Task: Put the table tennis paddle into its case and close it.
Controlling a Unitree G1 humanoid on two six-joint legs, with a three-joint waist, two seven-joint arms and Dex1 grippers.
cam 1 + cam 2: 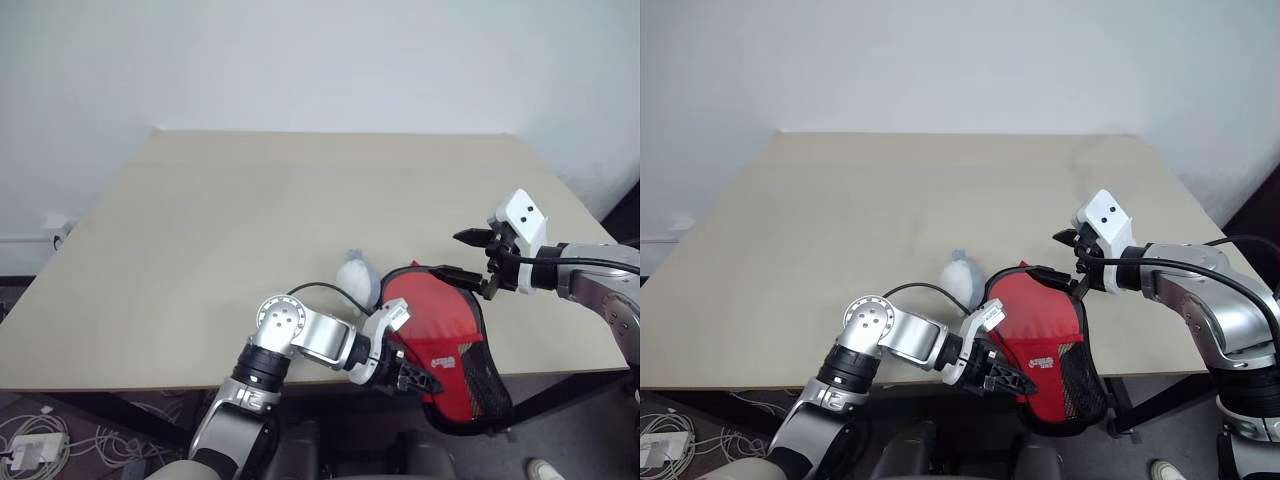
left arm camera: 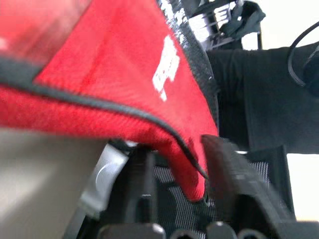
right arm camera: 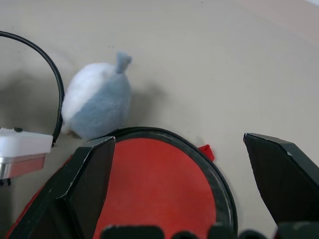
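The red case (image 1: 440,335) with black edging and a mesh panel lies at the table's front edge, its narrow end hanging over the edge. My left gripper (image 1: 405,375) is at the case's near left side; in the left wrist view its fingers (image 2: 142,189) stand apart with the case's black-edged rim (image 2: 192,179) between them. My right gripper (image 1: 470,255) hovers open just above the case's far round end (image 3: 159,189). The paddle is hidden; I cannot tell it apart from the case.
A white and grey fluffy ball (image 1: 355,275) sits on the beige table (image 1: 250,220), touching the case's far left side. A black cable (image 1: 320,290) loops from my left arm beside it. Cables and an adapter (image 1: 30,450) lie on the floor at left.
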